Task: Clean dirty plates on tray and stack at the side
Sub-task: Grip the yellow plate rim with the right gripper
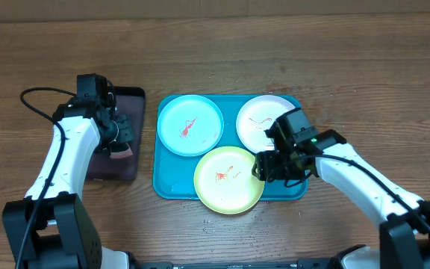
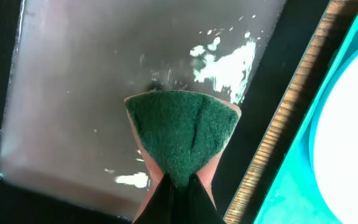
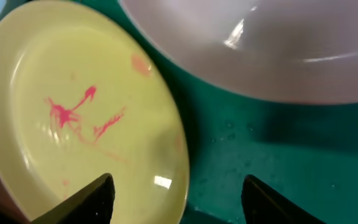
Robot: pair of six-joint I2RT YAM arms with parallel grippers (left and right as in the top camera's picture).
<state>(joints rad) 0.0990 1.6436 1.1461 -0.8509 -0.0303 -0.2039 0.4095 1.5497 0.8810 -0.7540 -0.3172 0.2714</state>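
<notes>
The teal tray (image 1: pixel 170 183) holds three plates. The light blue plate (image 1: pixel 190 125) is at its back left, the white plate (image 1: pixel 258 119) at its back right, the yellow-green plate (image 1: pixel 228 179) at its front. All three have red smears. My right gripper (image 1: pixel 263 166) is open, straddling the right edge of the yellow-green plate (image 3: pixel 79 112), with the white plate (image 3: pixel 260 50) just beyond. My left gripper (image 1: pixel 119 142) is shut on a green-faced sponge (image 2: pixel 182 134) above the dark tray (image 2: pixel 104 93).
The dark black-rimmed tray (image 1: pixel 129 101) lies left of the teal tray, its wet bottom shining. A black cable (image 1: pixel 39 93) loops at the far left. Bare wooden tabletop (image 1: pixel 349 90) surrounds both trays.
</notes>
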